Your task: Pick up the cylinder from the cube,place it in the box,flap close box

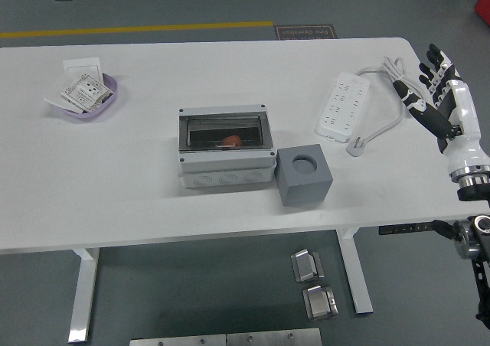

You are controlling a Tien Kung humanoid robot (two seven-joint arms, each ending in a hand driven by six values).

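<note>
White-and-black right robot hand (438, 93) hovers with fingers spread, holding nothing, beside the power strip (343, 106)

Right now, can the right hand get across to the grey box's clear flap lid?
Probably yes: the right hand hovers open at the table's right edge, and only the flat white power strip lies between it and the grey box.
</note>
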